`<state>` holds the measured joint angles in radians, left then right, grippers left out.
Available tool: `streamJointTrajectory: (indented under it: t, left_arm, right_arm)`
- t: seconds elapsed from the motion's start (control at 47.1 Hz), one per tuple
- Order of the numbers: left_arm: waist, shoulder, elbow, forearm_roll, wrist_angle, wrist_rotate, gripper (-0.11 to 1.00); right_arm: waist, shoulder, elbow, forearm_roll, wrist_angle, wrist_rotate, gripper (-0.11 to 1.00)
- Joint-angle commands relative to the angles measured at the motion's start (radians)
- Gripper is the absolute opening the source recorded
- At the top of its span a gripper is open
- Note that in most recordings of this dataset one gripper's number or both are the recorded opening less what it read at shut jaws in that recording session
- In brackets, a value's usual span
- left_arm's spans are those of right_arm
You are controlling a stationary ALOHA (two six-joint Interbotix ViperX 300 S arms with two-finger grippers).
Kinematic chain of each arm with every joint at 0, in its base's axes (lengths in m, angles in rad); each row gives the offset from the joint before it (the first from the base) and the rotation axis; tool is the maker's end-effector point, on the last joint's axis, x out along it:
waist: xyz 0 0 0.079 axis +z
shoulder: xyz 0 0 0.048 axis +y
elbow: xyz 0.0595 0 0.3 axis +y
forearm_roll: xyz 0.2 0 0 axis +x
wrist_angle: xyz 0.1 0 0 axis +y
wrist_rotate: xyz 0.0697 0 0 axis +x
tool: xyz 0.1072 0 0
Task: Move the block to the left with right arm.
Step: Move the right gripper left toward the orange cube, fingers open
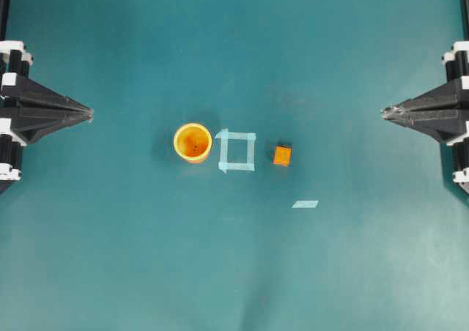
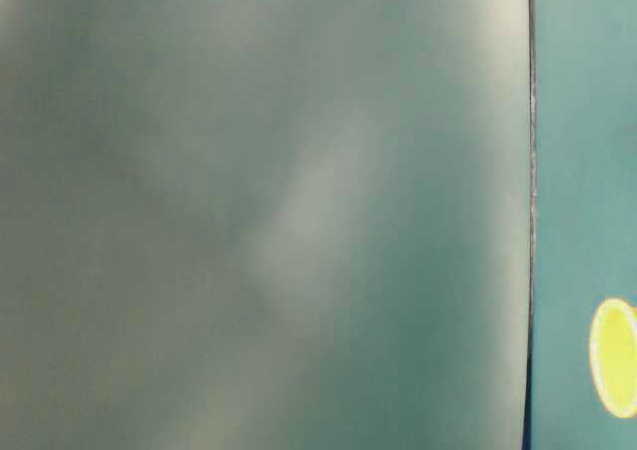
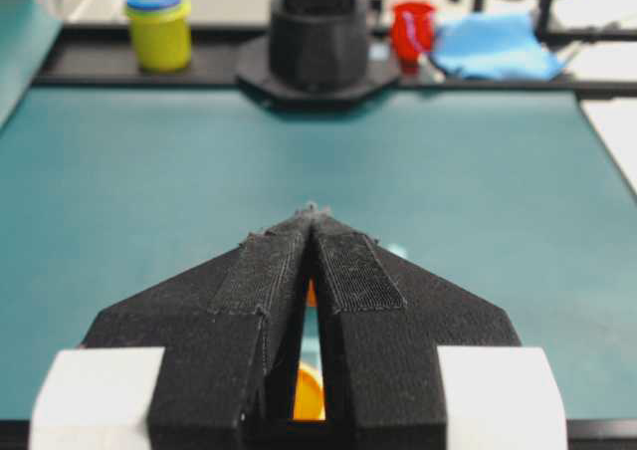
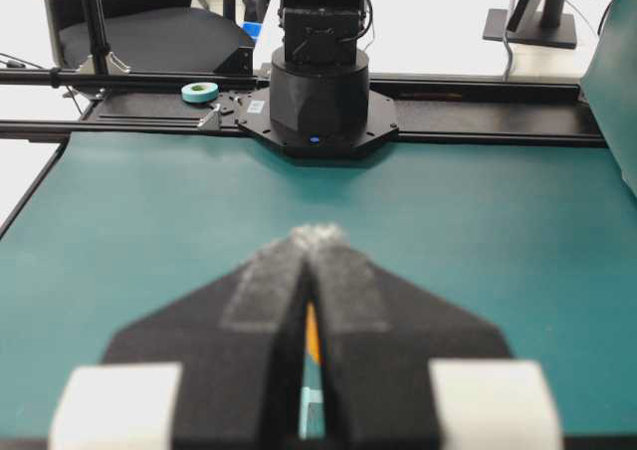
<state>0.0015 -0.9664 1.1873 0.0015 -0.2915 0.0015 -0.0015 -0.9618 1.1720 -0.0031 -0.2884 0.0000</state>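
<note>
Overhead: sm. orange block (image 1: 282, 155) sits rt of tape square (image 1: 237, 150).

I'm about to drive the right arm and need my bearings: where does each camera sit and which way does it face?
Overhead: above the table, looking straight down; left gripper and right gripper at the side edges, block and cup between.
Table-level: mostly blurred; only the cup's rim shows, no arm.
Left wrist: behind its closed fingers, facing the opposite arm's base.
Right wrist: behind its closed fingers, facing the other base.
Overhead and table-level share the cup.
</note>
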Motion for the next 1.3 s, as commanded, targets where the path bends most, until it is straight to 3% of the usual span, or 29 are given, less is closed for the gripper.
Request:
streamJointTrajectory:
  t: [0.0, 0.234, 0.467, 0.573, 0.722, 0.849, 0.998, 1.274]
  left_arm:
    - [-0.005, -0.06, -0.005, 0.008, 0.069, -0.005, 0.0]
    - [-0.005, -0.342, 0.017, 0.008, 0.37, -0.012, 0.0]
    - [0.002, -0.604, 0.028, 0.008, 0.652, -0.028, 0.0]
    - [0.017, -0.658, 0.018, 0.008, 0.733, -0.029, 0.0]
    - [0.023, -0.661, 0.018, 0.008, 0.769, -0.031, 0.0]
    - [0.023, -0.658, 0.02, 0.008, 0.77, -0.031, 0.0]
    - [0.023, -0.657, 0.02, 0.008, 0.772, -0.029, 0.0]
    - [0.023, -0.658, 0.018, 0.008, 0.772, -0.029, 0.0]
  right_arm:
    - [-0.003, 0.011, -0.015, 0.008, -0.005, 0.006, -0.01]
    - [-0.021, 0.112, -0.048, 0.009, 0.043, 0.034, 0.0]
    - [-0.04, 0.321, -0.103, 0.009, 0.051, 0.04, 0.0]
    - [-0.04, 0.423, -0.137, 0.009, 0.058, 0.067, 0.11]
    - [-0.041, 0.554, -0.19, 0.009, 0.127, 0.095, 0.43]
    - [-0.04, 0.678, -0.259, 0.009, 0.268, 0.097, 0.59]
    - [-0.04, 0.811, -0.336, 0.011, 0.374, 0.1, 0.61]
    - [-0.041, 0.968, -0.428, 0.011, 0.377, 0.124, 0.66]
